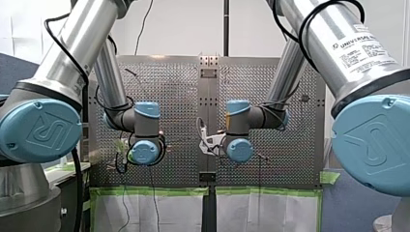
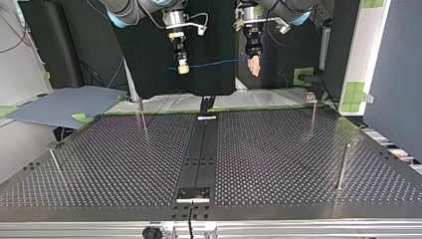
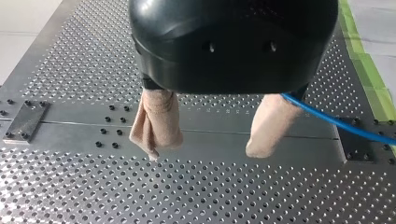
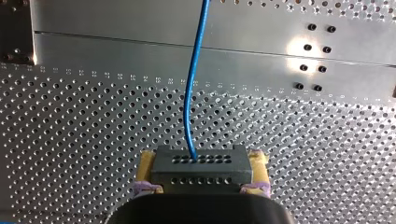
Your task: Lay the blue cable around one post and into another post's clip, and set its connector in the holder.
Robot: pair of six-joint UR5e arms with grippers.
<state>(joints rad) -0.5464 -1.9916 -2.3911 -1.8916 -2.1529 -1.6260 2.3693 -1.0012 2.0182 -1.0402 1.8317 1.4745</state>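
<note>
My right gripper (image 4: pixel 201 161) is shut on the black connector (image 4: pixel 201 169), which sits between its yellow pads. The blue cable (image 4: pixel 190 93) leaves the connector and runs out over the perforated plate. In the top view my right gripper (image 2: pixel 182 68) hangs high at the back with the cable (image 2: pixel 214 63) stretched across to my left gripper (image 2: pixel 255 67). My left gripper (image 3: pixel 210 147) is open, with nothing between its beige fingers (image 3: pixel 156 123). There the cable (image 3: pixel 336 122) passes the outer side of one finger. Both grippers are well above the table.
Thin metal posts stand on the perforated table (image 2: pixel 278 164): one at the top view's back left (image 2: pixel 143 117), one with a clip at the back right (image 2: pixel 313 112), one at the right (image 2: pixel 342 167), one at the left (image 2: pixel 54 164). A small plate (image 2: pixel 194 194) sits on the dark centre strip.
</note>
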